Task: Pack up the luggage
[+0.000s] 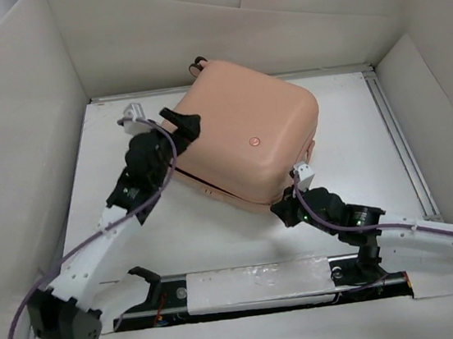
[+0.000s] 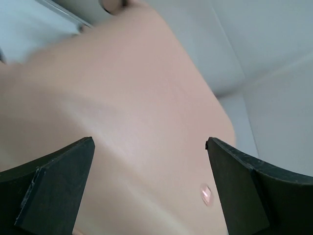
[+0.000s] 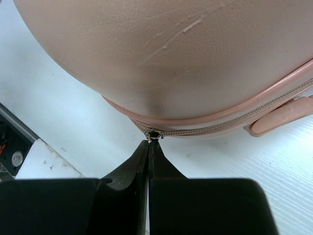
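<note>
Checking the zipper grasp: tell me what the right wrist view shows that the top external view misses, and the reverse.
Right wrist only: the right claw shut on the zipper pull, plus scratches on the shell. Top external only: the left claw at the left edge of the luggage, whose whole lid shows. Both: the peach-pink luggage on the white table.

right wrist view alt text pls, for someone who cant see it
The right gripper, jaws shut, pinches the zipper pull on the seam of the peach-pink luggage, which fills the upper frame. The white table shows beneath the luggage.
</note>
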